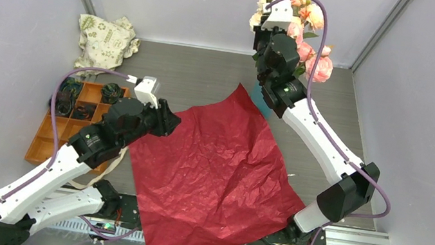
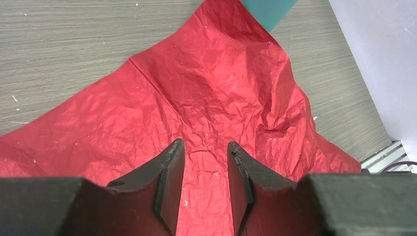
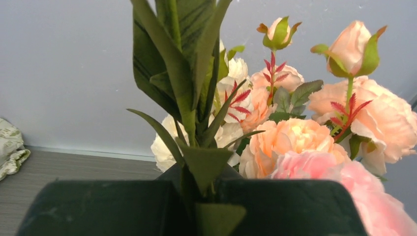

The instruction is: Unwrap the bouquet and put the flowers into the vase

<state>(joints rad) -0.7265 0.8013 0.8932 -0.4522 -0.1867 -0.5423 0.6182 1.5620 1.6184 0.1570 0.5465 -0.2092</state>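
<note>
The dark red wrapping paper (image 1: 213, 174) lies spread flat and crinkled on the table, with no flowers on it. My left gripper (image 2: 205, 145) hovers open over the paper's left part (image 2: 211, 93), nothing between its fingers. At the back of the table my right gripper (image 3: 199, 172) is shut on a leafy green stem beside the flowers (image 3: 295, 137) and holds it upright; the pink, peach and cream heads (image 1: 309, 38) stand above the wrist. The teal vase (image 1: 260, 99) stands at the paper's far corner, below the flowers and mostly hidden behind the right arm; its side shows in the left wrist view (image 2: 268, 9).
An orange compartment tray (image 1: 45, 145) with dark rosettes sits at the left, beside my left arm. A white cloth bag with green print (image 1: 105, 37) lies in the back left corner. A cream ribbon (image 1: 104, 177) trails under the left arm. Walls close in on three sides.
</note>
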